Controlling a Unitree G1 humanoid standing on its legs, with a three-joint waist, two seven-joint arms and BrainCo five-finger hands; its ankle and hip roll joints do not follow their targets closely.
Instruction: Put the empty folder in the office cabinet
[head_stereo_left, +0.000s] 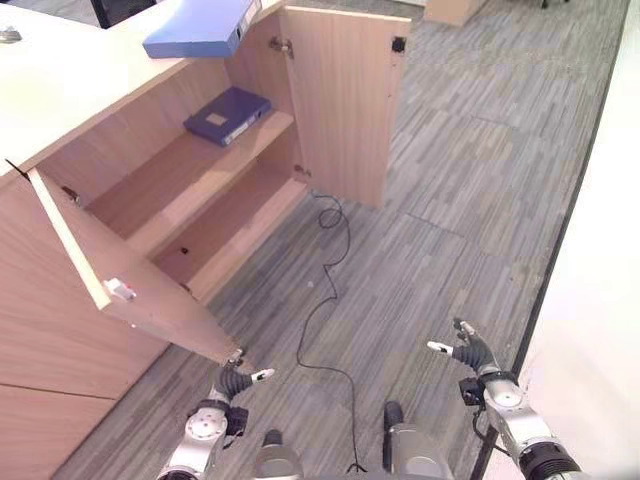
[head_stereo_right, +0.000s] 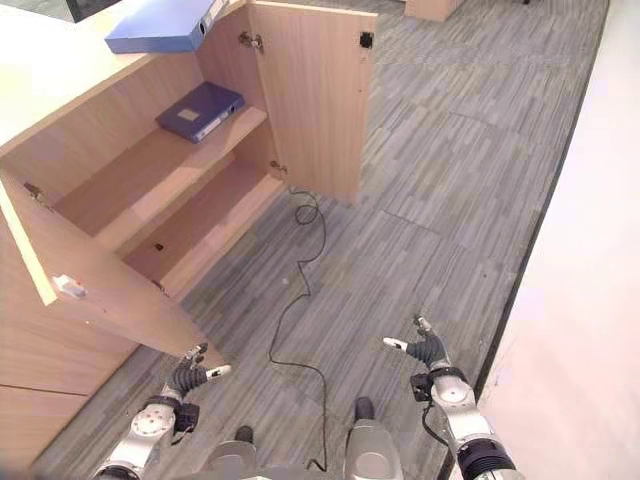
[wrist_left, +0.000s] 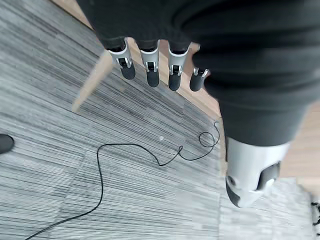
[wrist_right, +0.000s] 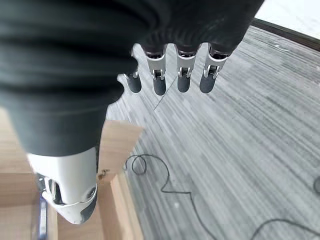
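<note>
The left hand (head_stereo_left: 235, 381) hangs low above the grey carpet floor (head_stereo_left: 430, 230), its fingers (wrist_left: 149, 64) straight and relaxed, holding nothing. It is just below the lower corner of the open left cabinet door (head_stereo_left: 120, 275). The right hand (head_stereo_left: 470, 352) is also low over the floor, well apart from the left one, with its fingers (wrist_right: 182, 70) loosely spread and empty too.

Further out stands the wooden office cabinet (head_stereo_left: 200, 170), both doors swung wide; the right door (head_stereo_left: 345, 100) stands open at the far side. A dark blue folder (head_stereo_left: 228, 114) lies flat on the upper shelf (head_stereo_left: 170, 180) inside, near the right end. The lower shelf (head_stereo_left: 230, 225) is bare. A lighter blue folder (head_stereo_left: 200, 28) lies on top of the cabinet, on the pale table (head_stereo_left: 60, 70) surface, with its end reaching over the front edge above the opening.
</note>
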